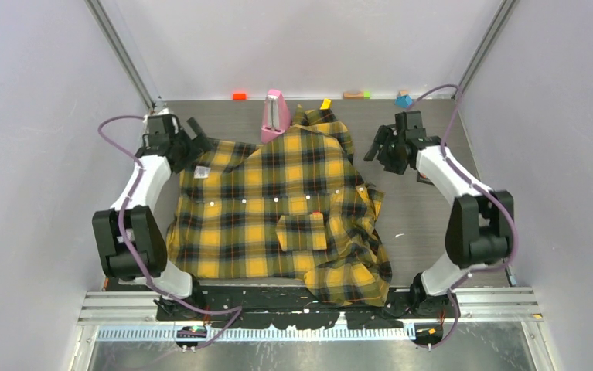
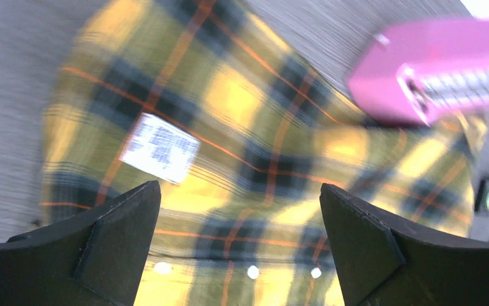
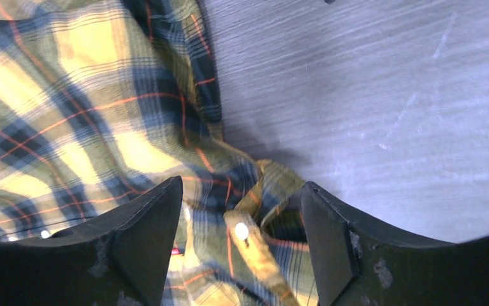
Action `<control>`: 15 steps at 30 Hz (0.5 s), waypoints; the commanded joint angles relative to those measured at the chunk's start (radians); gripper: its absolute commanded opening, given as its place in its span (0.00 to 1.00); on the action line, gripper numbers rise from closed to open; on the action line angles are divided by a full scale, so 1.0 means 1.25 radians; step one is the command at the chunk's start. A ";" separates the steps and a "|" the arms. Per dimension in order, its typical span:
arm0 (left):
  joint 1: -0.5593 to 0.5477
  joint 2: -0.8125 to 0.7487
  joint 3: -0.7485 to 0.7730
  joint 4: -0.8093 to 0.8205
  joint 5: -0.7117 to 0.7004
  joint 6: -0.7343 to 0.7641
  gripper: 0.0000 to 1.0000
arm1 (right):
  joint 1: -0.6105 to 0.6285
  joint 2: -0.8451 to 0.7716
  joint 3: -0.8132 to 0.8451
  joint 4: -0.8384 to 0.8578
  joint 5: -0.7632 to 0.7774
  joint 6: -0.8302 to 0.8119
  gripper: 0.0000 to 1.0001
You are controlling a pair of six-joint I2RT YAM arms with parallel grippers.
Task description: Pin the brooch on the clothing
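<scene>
The yellow-and-black plaid shirt (image 1: 285, 209) lies spread on the table, front up, with its white buttons and chest pocket (image 1: 302, 232) showing. A tiny pink-red dot (image 1: 316, 213) sits at the pocket's top edge and may be the brooch. A similar speck shows in the right wrist view (image 3: 176, 251). My left gripper (image 1: 199, 141) is open and empty above the hem end, over the shirt's white label (image 2: 160, 148). My right gripper (image 1: 376, 148) is open and empty above the shirt's right edge, over the crumpled collar with a button (image 3: 241, 231).
A pink stapler-like object (image 1: 276, 116) stands at the far side by the shirt; it also shows in the left wrist view (image 2: 433, 70). Small coloured blocks (image 1: 239, 96) (image 1: 403, 100) lie along the back wall. A small dark square item (image 2: 487, 196) sits at the frame's right edge.
</scene>
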 commanded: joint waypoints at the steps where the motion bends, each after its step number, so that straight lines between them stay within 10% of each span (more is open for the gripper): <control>1: -0.133 -0.072 0.042 -0.101 0.024 0.079 1.00 | -0.009 0.109 0.101 0.051 -0.075 -0.074 0.70; 15: -0.477 0.072 0.079 -0.028 0.073 0.027 1.00 | 0.017 0.420 0.336 0.009 -0.077 -0.131 0.62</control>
